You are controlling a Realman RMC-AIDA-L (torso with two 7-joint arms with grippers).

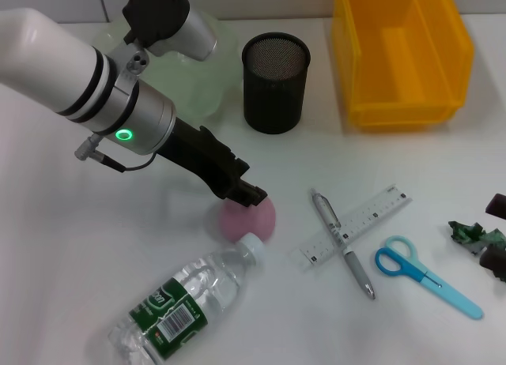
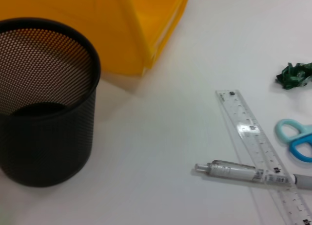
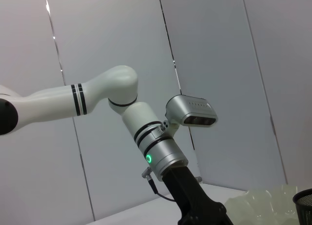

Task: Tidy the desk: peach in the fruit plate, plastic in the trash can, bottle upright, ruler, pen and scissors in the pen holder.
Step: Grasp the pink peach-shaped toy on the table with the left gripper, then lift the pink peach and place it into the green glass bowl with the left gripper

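- Left gripper (image 1: 251,197): black, angled down from the white-and-silver arm, its tip on the upper edge of the round pink peach (image 1: 253,221); whether its fingers are open or closed on the fruit cannot be told, since the tip hides them.
- Peach: resting on the white counter (image 1: 63,262), just beside the white cap of the clear plastic water bottle (image 1: 186,299), which lies on its side.
- Pale green translucent fruit plate (image 1: 207,80): at the far side, partly behind the arm and next to the black mesh pen holder (image 1: 275,82).
- Step in hand, as judged: securing the peach. A sound grasp straddles its widest part, closes gently on the soft flesh, and lifts straight up so the bottle cap is not nudged.
- Awaiting: clear ruler (image 1: 360,224) with the grey pen (image 1: 342,242) crossed over it, blue scissors (image 1: 427,276), crumpled green plastic (image 1: 478,236), and the yellow bin (image 1: 401,53).
- Right gripper: at the counter's right edge, idle; its fingers are part open.
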